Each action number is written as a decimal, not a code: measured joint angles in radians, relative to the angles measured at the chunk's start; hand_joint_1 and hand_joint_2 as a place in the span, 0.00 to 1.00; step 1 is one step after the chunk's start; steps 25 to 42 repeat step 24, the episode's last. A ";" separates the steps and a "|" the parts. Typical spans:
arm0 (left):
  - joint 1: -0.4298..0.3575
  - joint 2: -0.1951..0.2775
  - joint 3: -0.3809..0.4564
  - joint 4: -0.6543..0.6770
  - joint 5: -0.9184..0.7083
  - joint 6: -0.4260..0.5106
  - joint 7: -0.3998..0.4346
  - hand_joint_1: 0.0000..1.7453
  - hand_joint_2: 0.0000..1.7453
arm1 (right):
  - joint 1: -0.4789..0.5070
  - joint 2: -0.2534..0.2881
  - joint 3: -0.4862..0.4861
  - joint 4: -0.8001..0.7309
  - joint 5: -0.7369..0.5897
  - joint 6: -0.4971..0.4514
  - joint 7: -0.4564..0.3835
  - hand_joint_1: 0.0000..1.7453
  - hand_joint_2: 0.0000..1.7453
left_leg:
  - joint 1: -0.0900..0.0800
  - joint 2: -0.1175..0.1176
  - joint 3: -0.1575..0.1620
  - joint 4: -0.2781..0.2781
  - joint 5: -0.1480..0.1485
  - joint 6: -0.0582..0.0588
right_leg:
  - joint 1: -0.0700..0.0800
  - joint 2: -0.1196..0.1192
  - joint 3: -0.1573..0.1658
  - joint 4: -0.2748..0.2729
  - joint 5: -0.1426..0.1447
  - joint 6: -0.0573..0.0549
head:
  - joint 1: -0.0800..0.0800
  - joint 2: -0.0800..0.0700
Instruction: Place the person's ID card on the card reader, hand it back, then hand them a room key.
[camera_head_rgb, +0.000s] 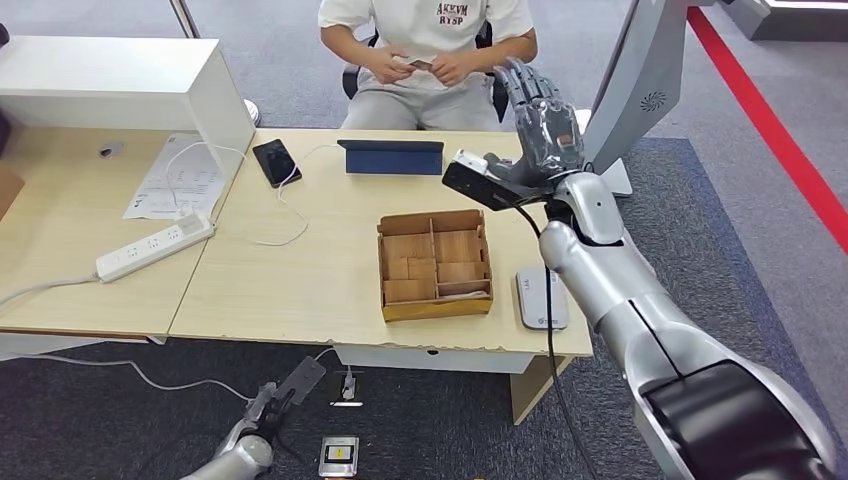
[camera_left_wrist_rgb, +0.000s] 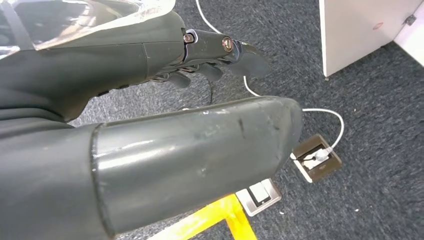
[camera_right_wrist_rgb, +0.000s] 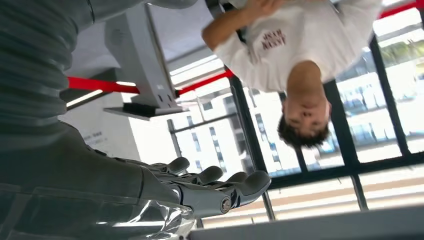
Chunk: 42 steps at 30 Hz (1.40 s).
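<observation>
In the head view, the right hand (camera_head_rgb: 541, 122) is held up in the upper middle of the frame, with its fingers spread apart and nothing in them. A person (camera_head_rgb: 428, 45) is seen at the top, seated behind the table (camera_head_rgb: 290, 290). A small card (camera_head_rgb: 420, 64) is held in the person's hands. A white card reader (camera_head_rgb: 541, 298) is seen flat on the table, right of the middle, just beside a wooden box (camera_head_rgb: 434, 265) with compartments. The left hand (camera_head_rgb: 272, 405) is seen at the bottom left, low over the floor.

In the left wrist view, the left hand (camera_left_wrist_rgb: 210, 65) is seen over grey carpet, fingers loosely curled, with nothing held.

In the right wrist view, the right hand (camera_right_wrist_rgb: 210, 185) is seen empty at the bottom, fingers apart.
</observation>
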<state>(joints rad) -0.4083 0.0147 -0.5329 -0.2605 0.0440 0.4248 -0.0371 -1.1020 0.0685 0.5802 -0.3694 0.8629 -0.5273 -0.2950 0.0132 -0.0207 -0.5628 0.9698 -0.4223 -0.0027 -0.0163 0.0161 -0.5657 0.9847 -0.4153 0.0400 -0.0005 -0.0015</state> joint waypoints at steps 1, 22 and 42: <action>0.003 0.002 0.000 0.000 0.005 0.005 -0.006 0.00 0.00 | 0.000 -0.006 -0.011 -0.004 -0.039 -0.049 -0.058 0.00 1.00 | 0.000 0.000 0.000 0.000 0.000 0.000 | 0.000 0.000 0.000 0.000 0.000 0.000 | 0.000 0.000; 0.108 0.007 0.057 0.003 0.215 0.152 -0.163 0.00 0.00 | 0.263 -0.386 -0.889 -0.420 -0.395 -0.141 -0.399 0.00 1.00 | -0.001 -0.002 0.000 0.001 -0.003 0.002 | -0.001 0.000 0.001 -0.004 0.000 0.001 | 0.000 0.000; 0.112 0.007 0.063 0.003 0.222 0.152 -0.166 0.00 0.00 | 0.280 -0.410 -0.946 -0.437 -0.409 -0.141 -0.399 0.00 1.00 | -0.001 -0.001 0.000 0.001 -0.003 0.002 | -0.001 0.000 0.001 -0.004 0.000 0.001 | 0.000 0.000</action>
